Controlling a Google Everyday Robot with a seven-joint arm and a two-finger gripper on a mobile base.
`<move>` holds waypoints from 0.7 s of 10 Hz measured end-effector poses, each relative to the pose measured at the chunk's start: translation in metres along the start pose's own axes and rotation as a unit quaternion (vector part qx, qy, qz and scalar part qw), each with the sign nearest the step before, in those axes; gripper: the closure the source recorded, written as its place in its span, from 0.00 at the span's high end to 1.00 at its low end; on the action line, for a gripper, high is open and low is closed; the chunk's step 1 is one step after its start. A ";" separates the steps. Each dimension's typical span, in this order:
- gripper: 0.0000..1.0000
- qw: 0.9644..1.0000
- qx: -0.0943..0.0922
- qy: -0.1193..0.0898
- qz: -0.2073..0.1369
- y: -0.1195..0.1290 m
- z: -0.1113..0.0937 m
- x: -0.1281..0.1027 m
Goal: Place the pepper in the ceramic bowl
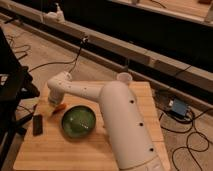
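Pale gripper [47, 108], jaws spread wide, low over the wooden table [60, 155] near its left edge. Orange pepper [59, 106] on the table just beside it, outside the green ceramic bowl [78, 121] nearby. Black rectangle [37, 124] nearer the camera.

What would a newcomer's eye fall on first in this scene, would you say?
The bulky white arm dominates, sweeping in from the lower right across the wooden table, with its gripper down near the table's left side. Close beside the gripper is the small orange-red pepper. Next to it sits the glossy green ceramic bowl, the pepper not yet in it.
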 end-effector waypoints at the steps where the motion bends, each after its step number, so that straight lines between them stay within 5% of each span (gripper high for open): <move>1: 0.64 1.000 -0.003 0.000 0.004 -0.001 0.006 0.003; 7: 0.05 1.000 0.010 0.012 0.000 -0.001 -0.011 0.016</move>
